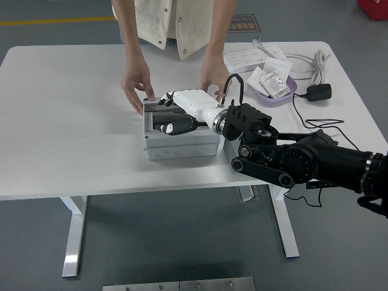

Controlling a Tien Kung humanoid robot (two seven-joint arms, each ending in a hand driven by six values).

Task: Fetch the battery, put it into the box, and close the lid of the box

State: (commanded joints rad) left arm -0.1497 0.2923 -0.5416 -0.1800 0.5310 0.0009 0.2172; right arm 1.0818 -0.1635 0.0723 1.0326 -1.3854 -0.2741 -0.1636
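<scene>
One robot hand (176, 112) reaches into the box (180, 144) at 10 o'clock; grip state unclear. Battery not identifiable, probably inside. Likely dense, rigid, slick: grip its long sides.

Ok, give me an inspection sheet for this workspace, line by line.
Surface: white table, largely bare on its left.
Job's things: grey box, lid open; battery not discernible.
Clutter: purple tray of packets, power strip.
Grippers: right hand over the box opening, fingers unclear; left hand not seen.
Cables: black adapter with lead, white cable.
Surroundings: a person's hands steady the box from the far side.
</scene>
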